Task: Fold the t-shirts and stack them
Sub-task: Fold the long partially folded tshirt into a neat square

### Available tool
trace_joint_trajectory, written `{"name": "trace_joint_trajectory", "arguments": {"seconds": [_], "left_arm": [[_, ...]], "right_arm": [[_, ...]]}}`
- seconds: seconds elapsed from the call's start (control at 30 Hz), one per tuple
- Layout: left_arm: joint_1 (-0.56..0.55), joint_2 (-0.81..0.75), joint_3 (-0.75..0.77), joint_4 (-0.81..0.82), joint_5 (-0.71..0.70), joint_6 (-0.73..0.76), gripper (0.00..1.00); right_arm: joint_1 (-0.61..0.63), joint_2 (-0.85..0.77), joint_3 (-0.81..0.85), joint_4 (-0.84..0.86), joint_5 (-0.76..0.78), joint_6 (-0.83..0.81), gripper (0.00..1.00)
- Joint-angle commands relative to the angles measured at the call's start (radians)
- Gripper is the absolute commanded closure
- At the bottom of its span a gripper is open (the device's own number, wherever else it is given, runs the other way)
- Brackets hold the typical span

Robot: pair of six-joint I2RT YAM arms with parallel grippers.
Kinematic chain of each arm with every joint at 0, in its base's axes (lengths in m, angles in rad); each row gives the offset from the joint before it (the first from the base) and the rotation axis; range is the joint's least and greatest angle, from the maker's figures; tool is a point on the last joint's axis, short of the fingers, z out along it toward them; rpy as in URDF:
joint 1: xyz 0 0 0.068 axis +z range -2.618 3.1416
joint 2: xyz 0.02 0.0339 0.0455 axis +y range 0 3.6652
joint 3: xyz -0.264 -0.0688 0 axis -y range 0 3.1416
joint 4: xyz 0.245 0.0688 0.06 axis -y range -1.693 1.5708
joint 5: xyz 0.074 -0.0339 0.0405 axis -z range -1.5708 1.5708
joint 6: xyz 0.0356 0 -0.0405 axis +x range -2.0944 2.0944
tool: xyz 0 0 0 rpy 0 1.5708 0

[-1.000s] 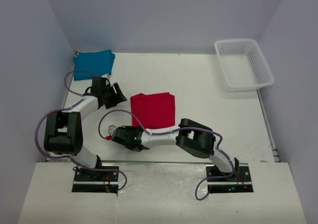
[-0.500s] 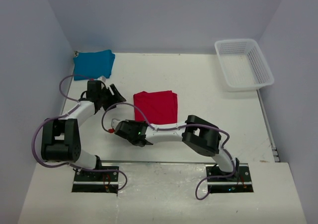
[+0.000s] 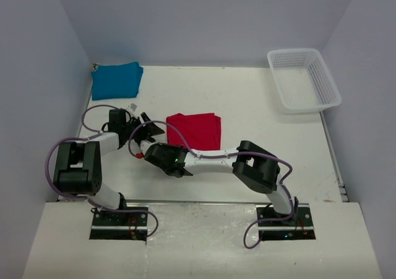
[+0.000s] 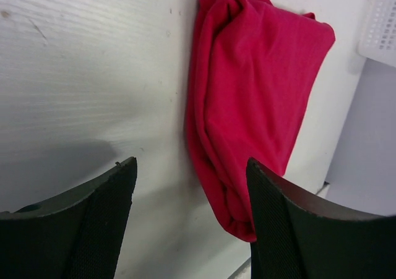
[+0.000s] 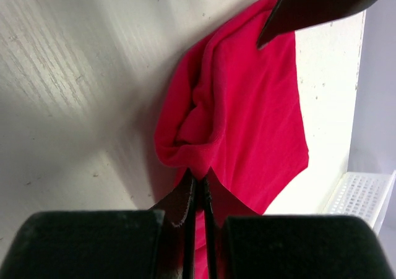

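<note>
The red t-shirt (image 3: 193, 132) lies folded mid-tabletop (image 3: 260, 118), with the teal-blue t-shirt (image 3: 116, 80) folded well apart at the far-left corner. The right tool (image 5: 198, 179) is closed at the red one's near fold, possibly pinching cloth. The left tool (image 4: 190, 167) gapes empty beside its left edge. Best to grip all layers at both corners, then lift level.

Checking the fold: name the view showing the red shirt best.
Top external: the red shirt lies nearly whole, a rectangle. Left wrist shows its bunched edge close up; right wrist, one corner at the shut right gripper.
</note>
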Motion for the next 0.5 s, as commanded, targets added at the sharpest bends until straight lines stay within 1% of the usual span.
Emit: {"name": "trace_joint_trajectory", "arguments": {"seconds": [0.0,0.03,0.1,0.43,0.47], "left_arm": [[0.007,0.029,-0.040,0.132,0.155,-0.074,0.28],[0.007,0.037,-0.063,0.173,0.175,-0.090,0.28],[0.007,0.061,-0.081,0.196,0.205,-0.123,0.28],[0.006,0.081,-0.135,0.205,0.222,-0.136,0.29],[0.006,0.086,-0.141,0.219,0.234,-0.154,0.29]], "right_arm": [[-0.008,-0.057,0.034,0.004,0.022,-0.003,1.00],[-0.010,-0.057,0.034,0.006,0.023,-0.003,1.00],[-0.010,-0.058,0.034,0.006,0.025,-0.003,1.00],[-0.019,-0.060,0.047,0.011,0.026,-0.008,1.00],[-0.019,-0.062,0.049,0.009,0.026,-0.009,1.00]]}}
